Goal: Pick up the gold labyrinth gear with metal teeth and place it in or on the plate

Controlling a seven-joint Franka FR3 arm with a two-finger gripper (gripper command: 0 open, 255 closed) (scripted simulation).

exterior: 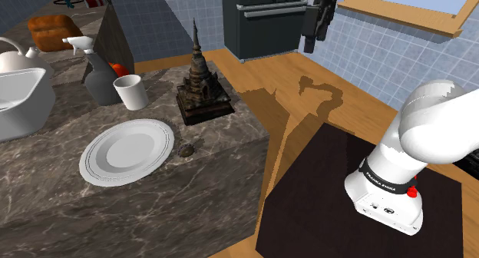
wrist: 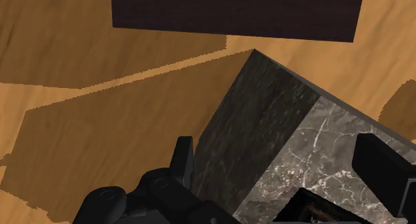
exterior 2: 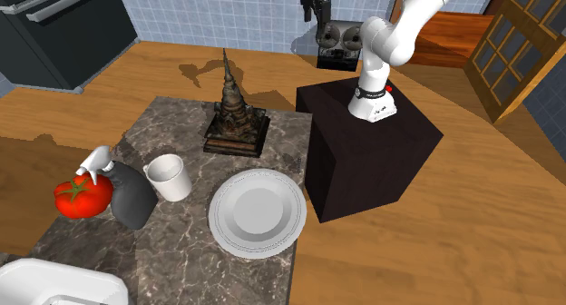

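Gear (exterior: 185,149) | seen at plate's (exterior: 87,166) 3 o'clock, shoulder view, just beside rim | gripper (exterior: 309,43) high, well apart, fingers spread wide | descent to be centred over gear, closing only once astride it

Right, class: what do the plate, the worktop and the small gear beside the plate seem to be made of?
Plate: plain white, smooth, ringed rim; probably glazed ceramic. Worktop: dark grey with pale veins; looks like polished marble. Gear: dull brownish-grey lump, too small to judge; possibly metal.
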